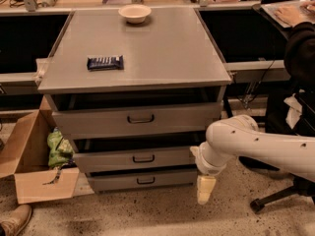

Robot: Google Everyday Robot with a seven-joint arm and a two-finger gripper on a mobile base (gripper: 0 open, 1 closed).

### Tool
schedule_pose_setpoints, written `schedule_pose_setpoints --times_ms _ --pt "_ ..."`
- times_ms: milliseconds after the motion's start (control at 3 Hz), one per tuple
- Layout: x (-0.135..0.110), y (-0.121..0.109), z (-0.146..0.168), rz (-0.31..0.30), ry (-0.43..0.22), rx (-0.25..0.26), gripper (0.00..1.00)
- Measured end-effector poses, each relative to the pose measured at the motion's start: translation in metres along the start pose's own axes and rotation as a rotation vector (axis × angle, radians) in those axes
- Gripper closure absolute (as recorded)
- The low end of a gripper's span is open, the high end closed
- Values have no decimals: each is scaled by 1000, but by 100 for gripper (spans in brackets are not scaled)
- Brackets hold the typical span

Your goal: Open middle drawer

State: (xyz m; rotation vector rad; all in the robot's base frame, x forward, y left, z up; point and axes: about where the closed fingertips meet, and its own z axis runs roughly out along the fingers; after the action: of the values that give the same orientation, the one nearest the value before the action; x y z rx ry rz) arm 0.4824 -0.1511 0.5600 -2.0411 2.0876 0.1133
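Note:
The grey cabinet point(147, 48) has three drawers. The middle drawer point(98, 160) has a medium-height grey front with a small dark loop handle point(143, 158) at its centre, and a dark gap shows above it. The top drawer point(88, 122) has the tallest front and the bottom drawer point(113, 181) the narrowest. My gripper point(205, 190) hangs pointing down from the white arm point(256, 146). It is just right of the cabinet's lower right corner, below and to the right of the middle drawer's handle, and holds nothing that I can see.
A white bowl point(134, 13) and a dark snack bar point(105, 62) lie on the cabinet top. An open cardboard box point(29, 156) with a green bag point(59, 149) stands at the left. An office chair base point(275, 198) and a seated person point(300, 48) are at the right. A shoe point(12, 220) shows at the lower left.

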Motion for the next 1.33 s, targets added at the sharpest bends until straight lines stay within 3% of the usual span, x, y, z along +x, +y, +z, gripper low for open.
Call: schedule_pose_setpoints --times_ms 667,1000,1333 --pt "22 -53 71 4 -31 51 0" --pt "22 -53 71 4 -31 51 0" --pt "25 -64 90 -31 22 68 0"
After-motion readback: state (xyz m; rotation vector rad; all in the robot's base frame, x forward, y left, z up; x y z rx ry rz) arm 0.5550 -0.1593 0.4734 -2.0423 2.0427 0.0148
